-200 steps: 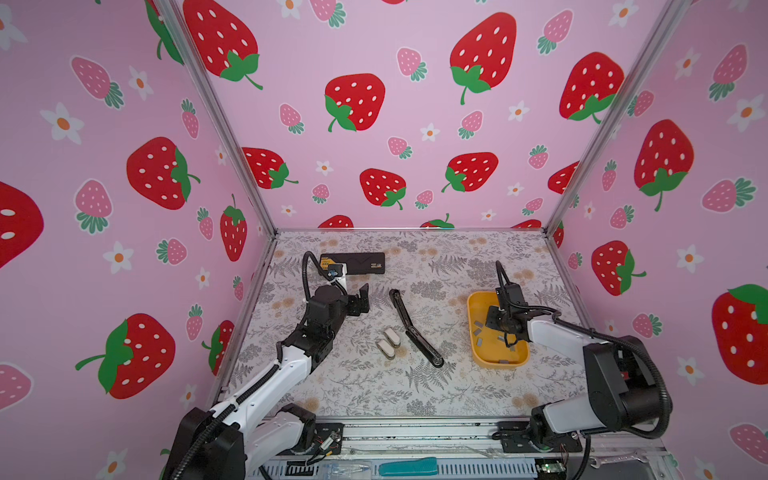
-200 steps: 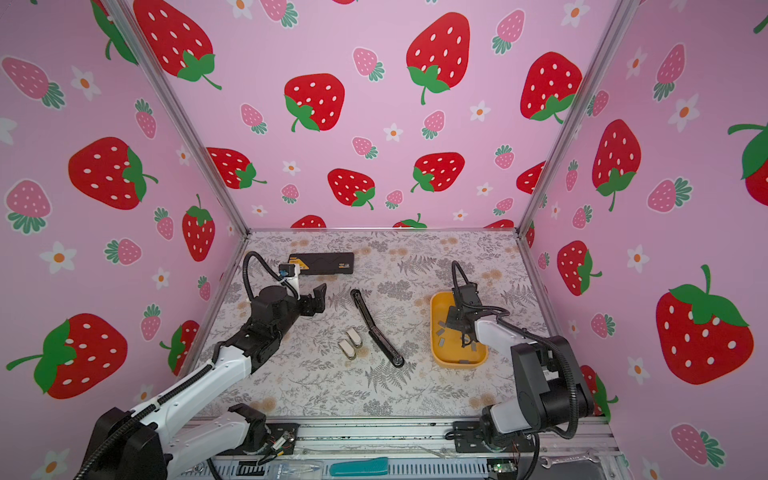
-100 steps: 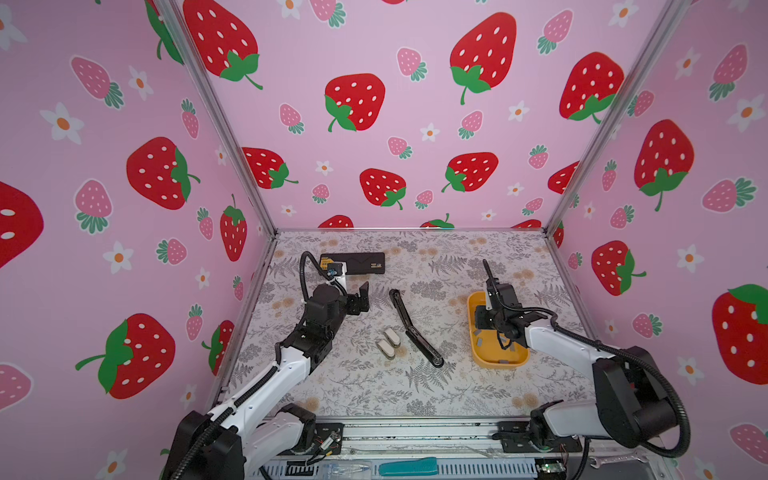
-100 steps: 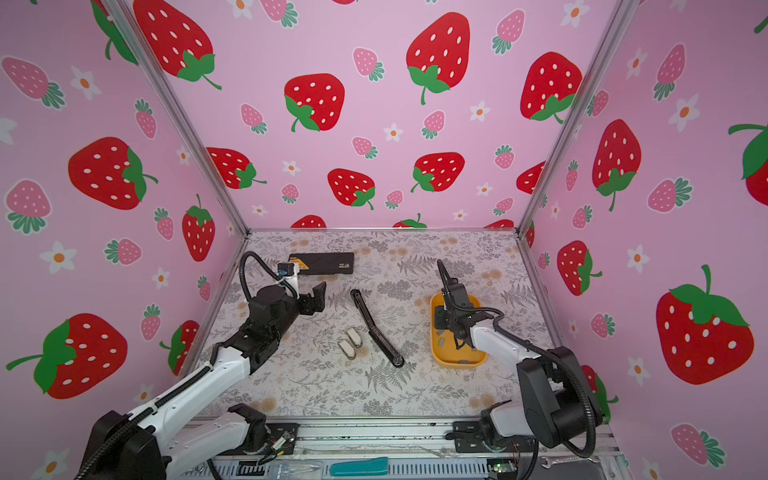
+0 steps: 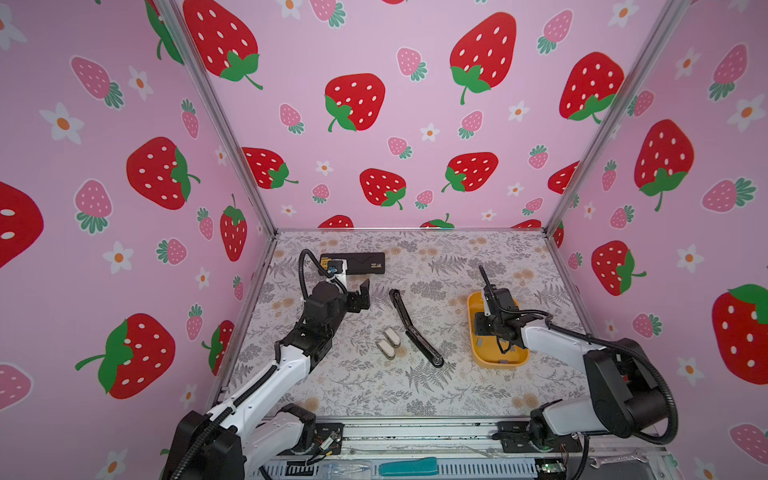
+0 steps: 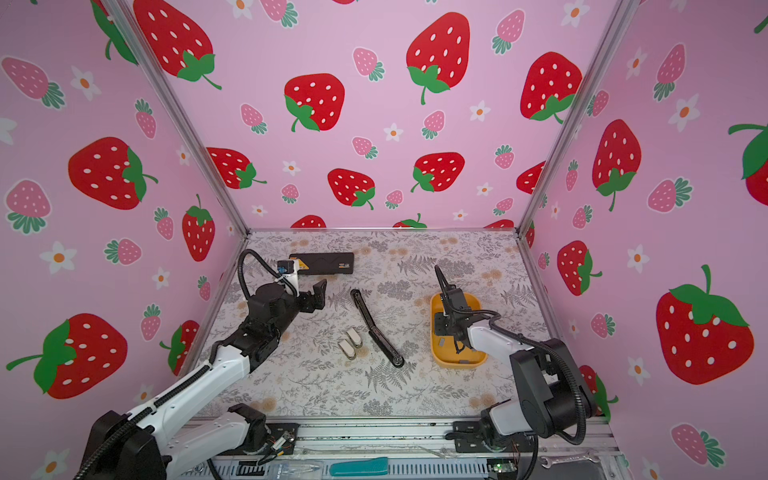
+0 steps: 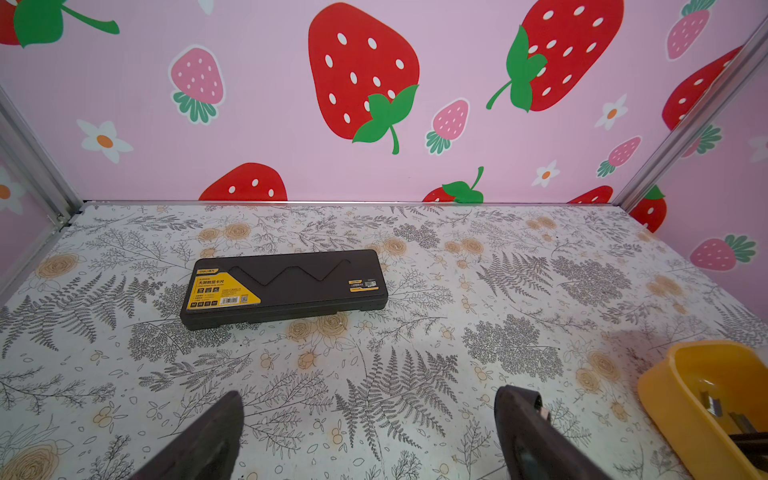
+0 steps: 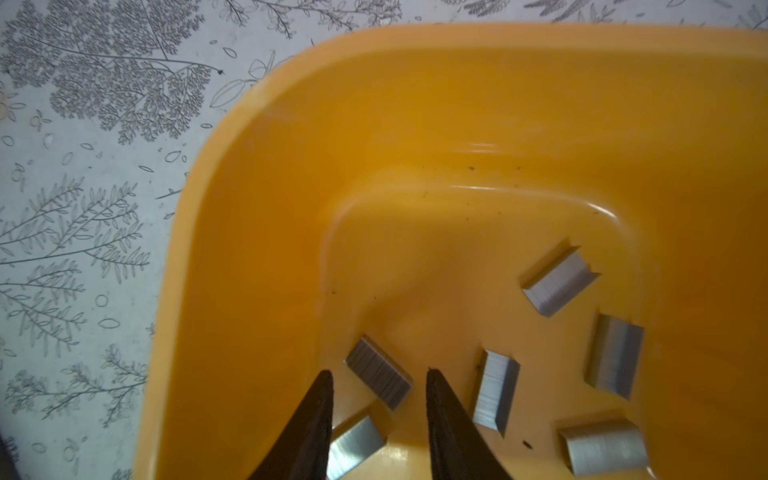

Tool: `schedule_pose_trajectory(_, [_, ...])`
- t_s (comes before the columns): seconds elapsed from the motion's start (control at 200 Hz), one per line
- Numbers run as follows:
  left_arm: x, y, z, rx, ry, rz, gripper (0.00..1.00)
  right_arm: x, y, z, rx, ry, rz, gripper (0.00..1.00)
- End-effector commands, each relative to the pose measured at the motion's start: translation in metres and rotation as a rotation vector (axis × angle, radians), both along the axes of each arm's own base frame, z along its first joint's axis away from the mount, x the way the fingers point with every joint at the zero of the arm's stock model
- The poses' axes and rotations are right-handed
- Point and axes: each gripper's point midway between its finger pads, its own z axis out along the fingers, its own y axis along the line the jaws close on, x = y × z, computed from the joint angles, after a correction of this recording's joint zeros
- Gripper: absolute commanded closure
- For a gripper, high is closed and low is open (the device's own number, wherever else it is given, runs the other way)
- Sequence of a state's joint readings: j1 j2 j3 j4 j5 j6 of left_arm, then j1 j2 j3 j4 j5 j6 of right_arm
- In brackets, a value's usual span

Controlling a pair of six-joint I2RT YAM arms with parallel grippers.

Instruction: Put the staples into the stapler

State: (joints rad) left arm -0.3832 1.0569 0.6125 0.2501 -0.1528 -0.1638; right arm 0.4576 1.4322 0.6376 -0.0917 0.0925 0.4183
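Two black fingertips [image 8: 318, 419] of the right gripper [image 8: 379, 372] stand a moderate way apart, low inside the yellow tray [image 8: 291, 208], and they clamp nothing. One strip of the staples [image 8: 378, 376] lies flat on the tray floor just in front of the gap, turned at an angle to the jaws. Another strip lies partly under one finger, and four more are scattered near them on the same floor.

The left gripper [image 7: 365, 436] has its fingers spread wide and is empty. It hovers over the patterned table [image 7: 415, 332], with a black case [image 7: 286, 286] ahead of it.

In both top views two small white objects [image 5: 388, 343] lie side by side near the middle of the table, well apart from the tray. The black stapler, opened out long, lies between them and the tray.

I judge that the step in hand is the picking of one strip, and no grasp is made yet. The next move calls for turning the wrist so the strip sits squarely between the pads, then closing gently, because such a thin flat piece can easily slide away. After that comes the carry to the stapler. It is already opened.
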Motion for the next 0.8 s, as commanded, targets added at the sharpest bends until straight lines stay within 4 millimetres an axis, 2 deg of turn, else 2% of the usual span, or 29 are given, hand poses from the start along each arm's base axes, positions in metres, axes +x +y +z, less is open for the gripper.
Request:
schedule_pose_trajectory(0.0, [0.005,-0.001,0.023,-0.013,-0.050,-0.002,0.04,-0.008,-0.002,-0.010,-0.020,0.034,0.006,0.60])
schedule_pose_trajectory(0.425, [0.006,-0.002,0.020,-0.008,-0.042,-0.004,0.04,-0.009,-0.010,-0.019,-0.065,0.059,-0.033,0.56])
schedule_pose_trajectory(0.795, [0.008,-0.001,0.018,-0.001,-0.037,0.003,0.04,-0.003,-0.020,-0.030,-0.129,0.092,-0.090,0.64])
